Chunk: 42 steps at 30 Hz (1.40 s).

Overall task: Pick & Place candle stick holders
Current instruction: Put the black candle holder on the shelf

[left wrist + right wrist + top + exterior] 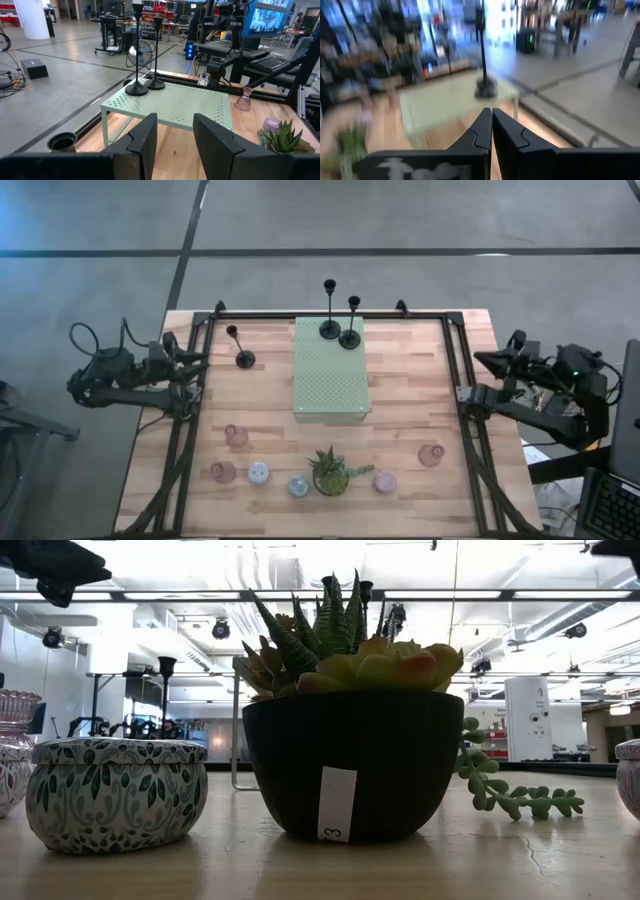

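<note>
Candle stick holders, two slim black stemmed sticks (pixel 330 308), are standing on the pale green perforated stand (pixel 331 375), top-heavy; grip low on the stem. Left gripper (pixel 174 135) is idling part-open and empty, right gripper (pixel 492 131) closed on nothing.

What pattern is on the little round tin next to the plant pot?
The small round tin cup has teal-green leaf shapes on white, clearest in the low view.

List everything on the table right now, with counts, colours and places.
Black candlesticks: three; two on the stand's far end, one on the wood left of the stand.
Raised stand: one, pale green, table centre.
Pink glass holders: three; two near left, one near right.
Small round cups: three, pastel, in the near row.
Potted plant: one, green, near centre.
Left gripper: left edge, jaws apart, empty.
Right gripper: right edge, jaws shut, empty.
</note>
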{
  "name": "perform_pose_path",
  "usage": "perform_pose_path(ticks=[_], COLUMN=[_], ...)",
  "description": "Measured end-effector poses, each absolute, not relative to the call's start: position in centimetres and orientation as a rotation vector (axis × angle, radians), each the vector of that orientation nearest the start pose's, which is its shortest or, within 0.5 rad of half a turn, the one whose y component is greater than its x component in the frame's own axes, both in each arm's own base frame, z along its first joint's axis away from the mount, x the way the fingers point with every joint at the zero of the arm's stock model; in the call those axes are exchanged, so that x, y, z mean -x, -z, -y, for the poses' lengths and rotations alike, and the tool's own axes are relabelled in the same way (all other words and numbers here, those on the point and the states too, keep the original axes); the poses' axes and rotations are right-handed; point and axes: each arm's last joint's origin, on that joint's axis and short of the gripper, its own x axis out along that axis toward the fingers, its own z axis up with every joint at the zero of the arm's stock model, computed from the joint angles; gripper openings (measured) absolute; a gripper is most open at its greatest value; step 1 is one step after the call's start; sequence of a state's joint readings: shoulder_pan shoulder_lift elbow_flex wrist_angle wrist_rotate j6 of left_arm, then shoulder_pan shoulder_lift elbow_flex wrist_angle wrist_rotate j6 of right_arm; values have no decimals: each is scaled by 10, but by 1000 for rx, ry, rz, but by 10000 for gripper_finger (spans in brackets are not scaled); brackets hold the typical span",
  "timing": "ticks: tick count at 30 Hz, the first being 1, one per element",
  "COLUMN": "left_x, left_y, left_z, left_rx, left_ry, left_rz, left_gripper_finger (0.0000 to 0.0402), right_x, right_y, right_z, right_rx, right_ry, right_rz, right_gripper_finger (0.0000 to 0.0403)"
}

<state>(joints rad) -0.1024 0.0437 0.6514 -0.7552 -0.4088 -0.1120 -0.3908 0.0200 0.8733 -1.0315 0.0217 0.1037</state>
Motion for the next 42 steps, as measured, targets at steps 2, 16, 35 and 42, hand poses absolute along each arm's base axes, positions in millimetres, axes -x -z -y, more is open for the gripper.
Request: perform_pose_path(ticks=[2, 16, 35, 42], left_x=[-18, -18, -18, -19], left_y=[-290, -290, -290, -290], left_z=[-10, -10, -9, -9], left_rx=[73, 73, 73, 74], left_ry=[-313, -313, -290, -290], left_rz=[-127, -126, -130, -129], left_gripper_finger=[131, 131, 131, 131], right_x=[33, 26, 27, 27], right_y=[-311, -301, -301, -301], right_z=[-13, -9, -9, -9], right_rx=[-147, -195, -193, -193], right_ry=[420, 458, 460, 460], right_rz=[-217, -260, -257, -257], right_gripper_finger=[8, 8, 8, 8])
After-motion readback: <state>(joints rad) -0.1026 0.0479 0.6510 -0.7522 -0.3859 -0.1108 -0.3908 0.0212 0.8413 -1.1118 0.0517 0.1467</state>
